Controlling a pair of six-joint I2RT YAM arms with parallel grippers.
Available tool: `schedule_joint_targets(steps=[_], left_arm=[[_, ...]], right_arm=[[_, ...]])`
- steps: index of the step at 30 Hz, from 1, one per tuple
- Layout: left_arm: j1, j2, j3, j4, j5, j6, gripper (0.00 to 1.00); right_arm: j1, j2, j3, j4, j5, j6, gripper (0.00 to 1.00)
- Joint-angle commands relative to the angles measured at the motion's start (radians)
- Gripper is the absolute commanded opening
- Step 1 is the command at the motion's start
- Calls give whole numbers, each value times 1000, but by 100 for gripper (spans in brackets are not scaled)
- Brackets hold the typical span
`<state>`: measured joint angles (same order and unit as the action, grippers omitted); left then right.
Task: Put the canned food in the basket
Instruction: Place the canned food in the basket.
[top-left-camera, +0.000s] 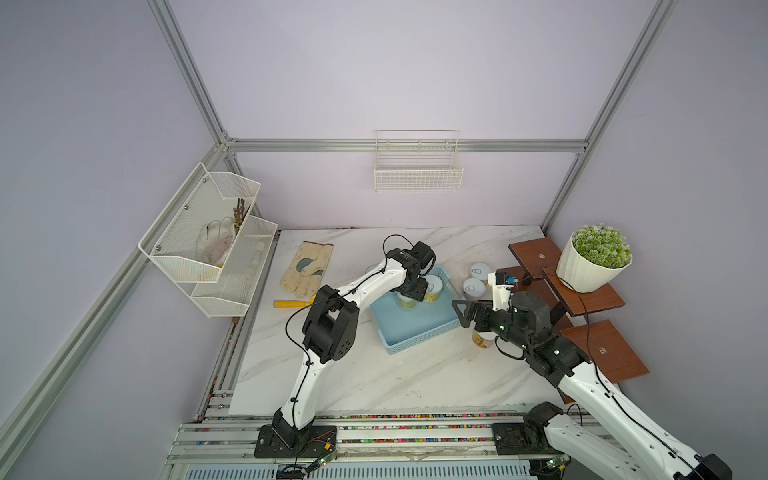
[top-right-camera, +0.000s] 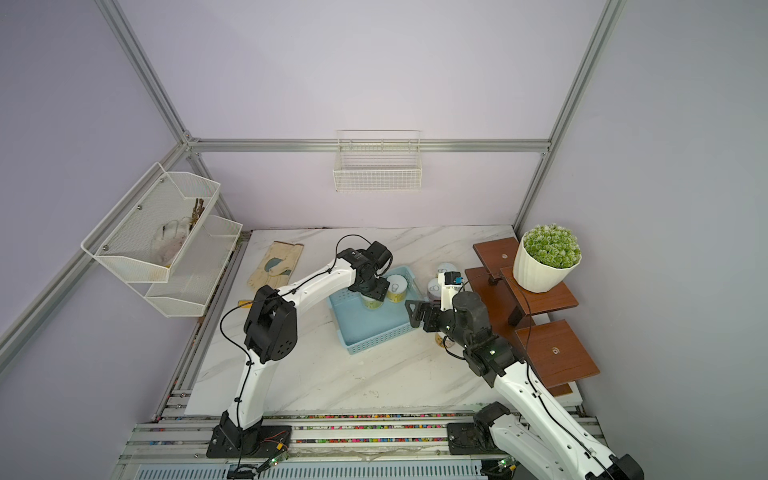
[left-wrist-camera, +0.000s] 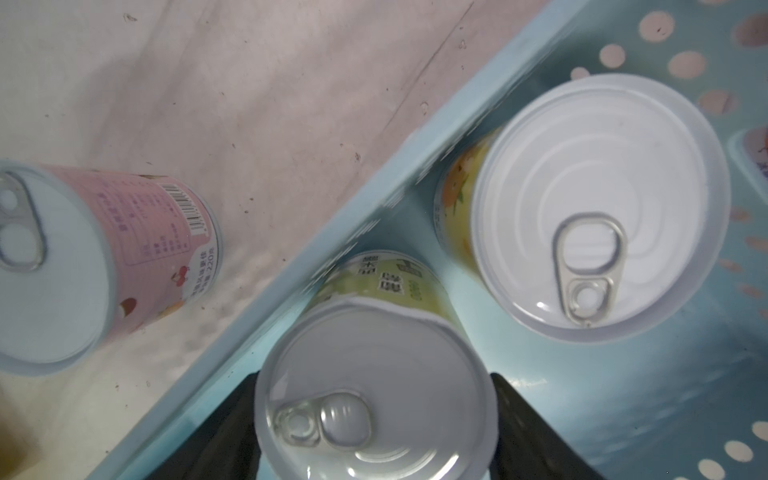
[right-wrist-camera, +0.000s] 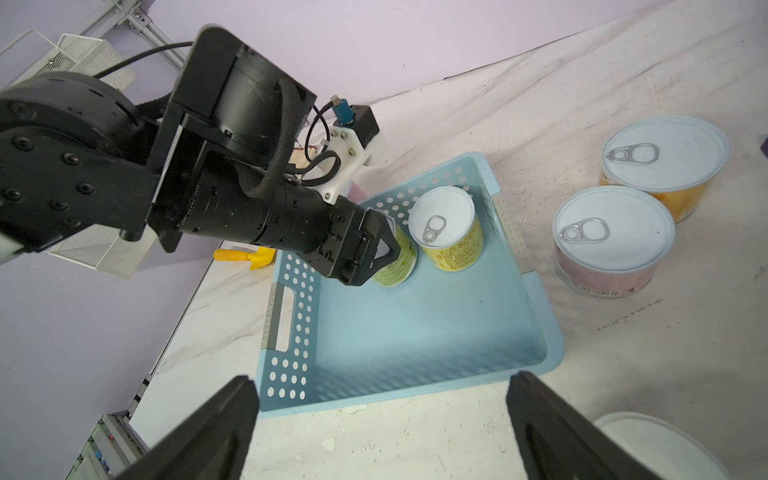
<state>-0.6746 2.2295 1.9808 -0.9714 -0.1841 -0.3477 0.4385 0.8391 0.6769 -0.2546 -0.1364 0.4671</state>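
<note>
Green-labelled can is being pinched by the left gripper, low at the basket's twelve o'clock end, just beside a yellow can at its three o'clock. Opening carelessly could be tipping it against that neighbour. Right gripper is hanging spread wide.

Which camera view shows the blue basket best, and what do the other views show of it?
The right wrist view: the basket is close and nearly whole, all four walls visible. In both top views the basket is small, its far end covered by the left arm. The left wrist view shows only one rim, some floor and parts of the perforated walls.
</note>
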Motion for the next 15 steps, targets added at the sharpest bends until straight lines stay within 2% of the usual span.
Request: schedule_joint_targets(steps=[1, 10, 15], left_arm=[[-2, 0, 68, 68, -53, 12, 72], [-1, 50, 90, 66, -64, 16, 75], [-2, 67, 90, 64, -55, 10, 91]], right_arm=[[-4, -18, -7, -5, 15, -4, 99], [-5, -21, -5, -13, 16, -8, 99], [-5, -18, 1, -23, 18, -13, 99]])
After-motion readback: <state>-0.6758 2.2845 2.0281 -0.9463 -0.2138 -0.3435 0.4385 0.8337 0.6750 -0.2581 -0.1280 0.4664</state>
